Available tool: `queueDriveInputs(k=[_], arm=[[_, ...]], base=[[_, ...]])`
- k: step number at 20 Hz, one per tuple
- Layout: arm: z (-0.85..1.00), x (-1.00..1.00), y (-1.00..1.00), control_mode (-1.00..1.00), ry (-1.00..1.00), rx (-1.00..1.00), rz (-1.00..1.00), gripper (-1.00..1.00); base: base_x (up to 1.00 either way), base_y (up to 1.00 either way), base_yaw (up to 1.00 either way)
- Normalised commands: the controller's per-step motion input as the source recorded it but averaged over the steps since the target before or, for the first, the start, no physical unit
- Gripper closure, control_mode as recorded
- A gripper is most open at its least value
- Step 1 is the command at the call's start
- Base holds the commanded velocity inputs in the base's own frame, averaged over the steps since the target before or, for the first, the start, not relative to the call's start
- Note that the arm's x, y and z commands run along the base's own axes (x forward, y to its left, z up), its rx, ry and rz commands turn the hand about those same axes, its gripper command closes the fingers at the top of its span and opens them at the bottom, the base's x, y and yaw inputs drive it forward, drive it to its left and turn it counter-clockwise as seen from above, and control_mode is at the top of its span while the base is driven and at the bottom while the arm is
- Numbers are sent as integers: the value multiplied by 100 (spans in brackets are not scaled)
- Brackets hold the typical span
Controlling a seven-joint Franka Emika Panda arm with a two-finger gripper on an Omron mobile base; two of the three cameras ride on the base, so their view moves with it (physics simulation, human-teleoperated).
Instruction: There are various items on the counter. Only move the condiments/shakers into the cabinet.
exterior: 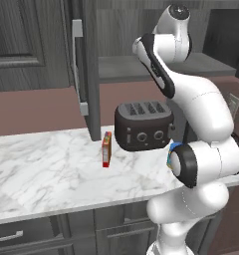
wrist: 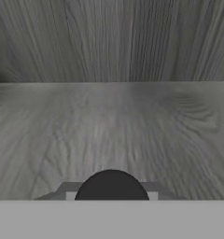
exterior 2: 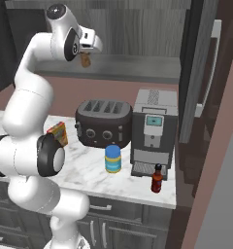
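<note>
- White marble surface (exterior 2: pixel 89 177) carries a dark toaster (exterior 2: pixel 103 122), which I use as the landmark.
- The brown shaker (exterior 2: pixel 85 60) is high above the toaster, at the pincer (exterior 2: pixel 86 57), over the grey shelf (exterior 2: pixel 138 65) of the open cabinet (exterior: pixel 86 69).
- In the hand view a dark round cap (wrist: pixel 112 186) sits at the bottom, with the wood-grain shelf and back wall behind it.
- The pincer clamps the shaker.
- The blue-lidded jar (exterior 2: pixel 113 159) stands on the surface in front of the toaster, a little to its right.
- The dark red bottle (exterior 2: pixel 157 178) stands farther right, in front of the coffee machine (exterior 2: pixel 154 131), near the edge.
- The red-orange box (exterior: pixel 107 149) stands upright at the toaster's left.
</note>
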Motion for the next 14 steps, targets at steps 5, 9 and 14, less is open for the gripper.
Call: queueDriveInputs(k=[5, 9, 14], arm=[[-8, 27, 0, -100, -2, -1, 0, -100], [-9, 26, 0, -100, -3, -1, 0, -100], [-7, 16, 0, -100, -5, -1, 0, -100]], base=[[0, 0, 0], [0, 0, 0], [0, 0, 0]])
